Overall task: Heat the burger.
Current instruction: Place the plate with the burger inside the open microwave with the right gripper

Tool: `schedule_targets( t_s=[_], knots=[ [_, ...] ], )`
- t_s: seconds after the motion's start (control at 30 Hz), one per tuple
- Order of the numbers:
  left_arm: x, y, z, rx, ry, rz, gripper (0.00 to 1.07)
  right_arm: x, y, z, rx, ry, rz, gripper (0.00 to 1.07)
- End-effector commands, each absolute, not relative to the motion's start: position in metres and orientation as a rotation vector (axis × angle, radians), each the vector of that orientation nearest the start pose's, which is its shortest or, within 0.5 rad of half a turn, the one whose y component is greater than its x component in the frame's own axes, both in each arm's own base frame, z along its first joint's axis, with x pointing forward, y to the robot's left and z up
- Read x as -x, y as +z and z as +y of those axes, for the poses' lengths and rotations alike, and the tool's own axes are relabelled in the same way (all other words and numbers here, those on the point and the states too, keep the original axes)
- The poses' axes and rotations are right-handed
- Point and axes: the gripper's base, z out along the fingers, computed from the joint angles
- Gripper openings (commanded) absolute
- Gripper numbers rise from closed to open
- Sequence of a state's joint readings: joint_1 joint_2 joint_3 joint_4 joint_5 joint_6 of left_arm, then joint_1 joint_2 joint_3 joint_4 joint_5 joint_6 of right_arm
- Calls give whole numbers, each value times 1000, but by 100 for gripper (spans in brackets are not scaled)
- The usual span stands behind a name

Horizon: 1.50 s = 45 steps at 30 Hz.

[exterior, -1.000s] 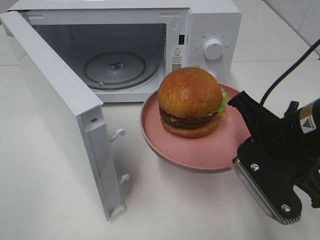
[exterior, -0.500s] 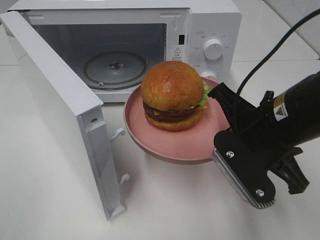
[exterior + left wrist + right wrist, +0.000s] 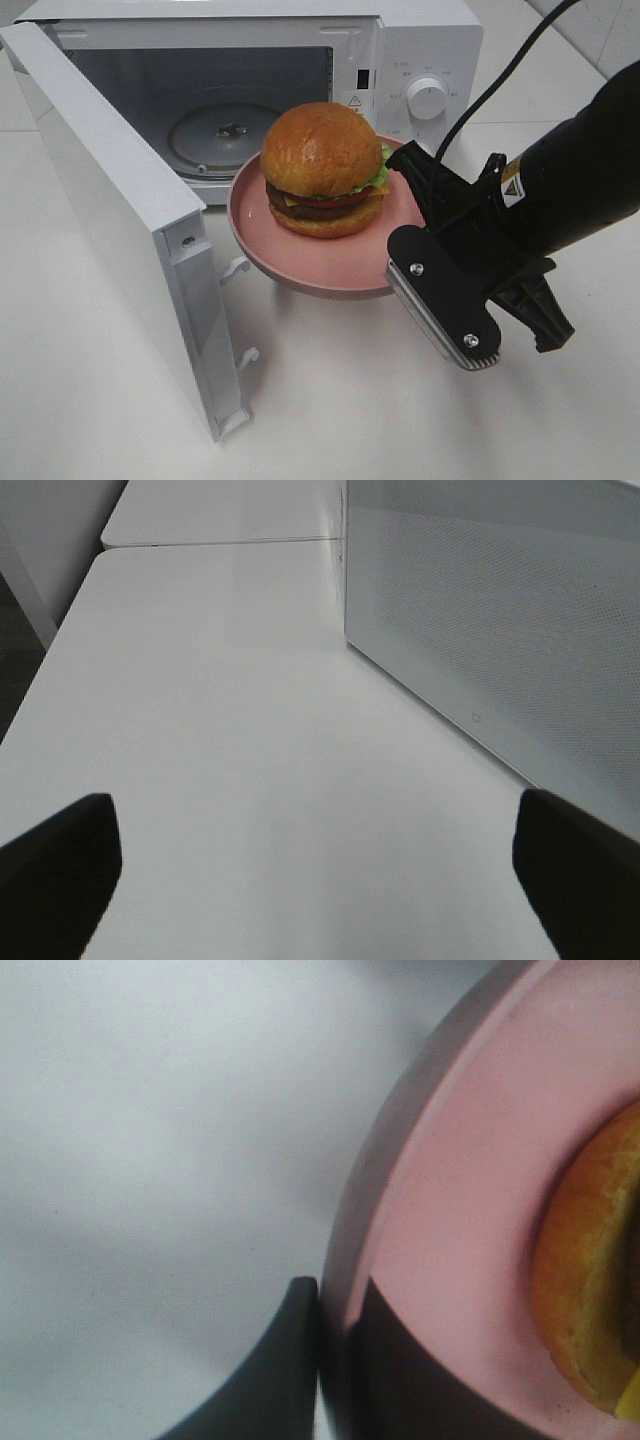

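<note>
My right pincer [image 3: 400,168] is clenched on the rim of the pink plate [image 3: 300,262]. The right wrist view shows it close up: one dark finger [image 3: 290,1360] lies outside the rim, the other inside on the plate's pink face, with the rim pinched between them. I hold the plate clear of the tabletop [image 3: 330,400], and its shadow falls on the white surface beneath. The burger [image 3: 322,168] sits on the plate, upright, towards the side nearer the microwave [image 3: 420,40], with its lettuce edge turned towards my fingers. The plate hangs just in front of the oven's open mouth, and its far rim overlaps the lower front edge in the high view. The door [image 3: 110,220] stands swung wide on the left, and the glass turntable [image 3: 230,135] lies bare inside. My left pincer [image 3: 320,880] is released, its jaws spread wide above bare tabletop beside a white dotted panel [image 3: 500,630], and it grasps nothing.
</note>
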<state>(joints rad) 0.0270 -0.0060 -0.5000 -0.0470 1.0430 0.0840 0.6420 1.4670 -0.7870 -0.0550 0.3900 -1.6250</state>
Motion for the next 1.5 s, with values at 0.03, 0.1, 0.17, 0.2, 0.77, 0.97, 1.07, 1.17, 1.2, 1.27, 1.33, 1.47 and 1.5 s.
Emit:
schedule_targets(
  t_s=[0.03,0.1,0.17,0.2,0.77,0.97,1.07,1.17,1.2,1.27,1.33,1.47,1.5],
  knots=[
    [7,278,-4,-55,18,2000,100,-229,223,175,2302,-443,1014,0],
    [7,278,-4,-55,18,2000,100,-229,223,176,2301,-438,1014,0],
    [7,278,-4,-55,18,2000,100,-228,221,179,2302,-432,1006,0],
    [7,278,-4,-55,18,2000,100,-229,221,180,2303,-430,1008,0],
    [7,278,-4,-55,18,2000,100,-257,213,202,2307,-418,1023,0],
    [7,278,-4,-55,18,2000,100,-270,210,213,2306,-412,1033,0],
    [7,278,-4,-55,18,2000,100,-276,209,217,2310,-402,1051,0],
    [7,278,-4,-55,18,2000,100,-282,206,222,2315,-392,1067,0],
    [7,278,-4,-55,18,2000,100,-286,206,225,2303,-389,1081,0],
    [7,278,-4,-55,18,2000,100,-289,206,227,2302,-388,1084,0],
    [7,278,-4,-55,18,2000,100,-293,205,230,2301,-388,1084,0],
    [7,278,-4,-55,18,2000,100,-302,202,239,2288,-370,1102,0],
    [7,278,-4,-55,18,2000,100,-302,202,239,2288,-370,1102,0]
  ],
)
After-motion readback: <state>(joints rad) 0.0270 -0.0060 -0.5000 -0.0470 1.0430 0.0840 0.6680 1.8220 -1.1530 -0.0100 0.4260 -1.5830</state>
